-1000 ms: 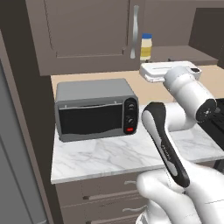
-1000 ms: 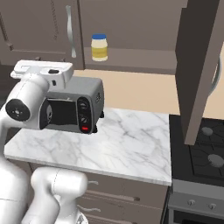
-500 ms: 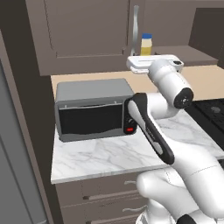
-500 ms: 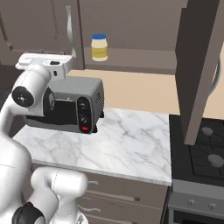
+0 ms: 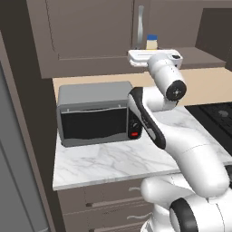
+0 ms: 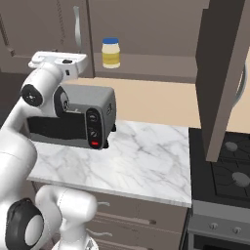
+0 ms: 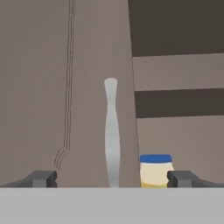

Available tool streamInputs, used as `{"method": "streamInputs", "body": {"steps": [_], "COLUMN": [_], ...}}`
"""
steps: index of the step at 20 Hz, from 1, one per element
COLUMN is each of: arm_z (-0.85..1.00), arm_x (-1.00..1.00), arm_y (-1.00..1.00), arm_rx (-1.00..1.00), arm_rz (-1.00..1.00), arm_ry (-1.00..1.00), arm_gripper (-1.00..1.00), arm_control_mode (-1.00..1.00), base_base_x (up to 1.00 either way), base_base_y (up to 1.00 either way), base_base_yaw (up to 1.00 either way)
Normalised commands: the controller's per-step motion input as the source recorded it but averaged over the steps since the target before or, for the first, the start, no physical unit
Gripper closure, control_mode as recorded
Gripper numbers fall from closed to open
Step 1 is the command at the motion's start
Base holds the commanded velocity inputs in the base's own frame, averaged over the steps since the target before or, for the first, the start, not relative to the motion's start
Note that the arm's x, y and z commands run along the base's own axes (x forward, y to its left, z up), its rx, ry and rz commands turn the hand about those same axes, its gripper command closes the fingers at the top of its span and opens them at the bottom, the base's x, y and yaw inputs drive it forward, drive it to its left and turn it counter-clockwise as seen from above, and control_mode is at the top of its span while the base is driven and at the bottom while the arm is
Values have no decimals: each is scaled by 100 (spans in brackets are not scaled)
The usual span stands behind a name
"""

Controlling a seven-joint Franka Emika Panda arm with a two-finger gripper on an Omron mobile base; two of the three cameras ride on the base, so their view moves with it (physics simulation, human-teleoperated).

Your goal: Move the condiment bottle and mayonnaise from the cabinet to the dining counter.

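Mayonnaise, a squat blue-lidded cream jar (image 6: 111, 53), stands inside the dark grey-brown cabinet (image 6: 146, 29); we hold our gripper (image 7: 112, 178) fully open, empty, for approach.

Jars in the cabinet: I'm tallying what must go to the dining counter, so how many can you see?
1. The mayonnaise stands on the open cabinet's bottom shelf, just right of the closed door's handle. No bottle is visible; one may be hidden behind the doors.

I read no legible text, brand, number or sign. The mayonnaise (image 6: 111, 53) label ahead of the jaws appears blank yellow; the toaster oven (image 6: 83, 119) controls carry no readable markings.
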Motion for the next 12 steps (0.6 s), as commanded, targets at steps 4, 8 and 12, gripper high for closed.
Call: {"method": "streamInputs", "body": {"steps": [4,8,12], "arm_z": [2,1,2], "arm_x": [47,44,46], "arm_y": [1,0,0], "arm_rx": [0,0,0], "arm_rz": [-1,0,0], "arm_ry": [0,0,0], "arm_gripper": [-100,-100,-100], "arm_control_mode": [-100,-100,-100], "base_base_x": [0,0,0], "base_base_y": [0,0,0], "base_base_yaw": [0,0,0]}}
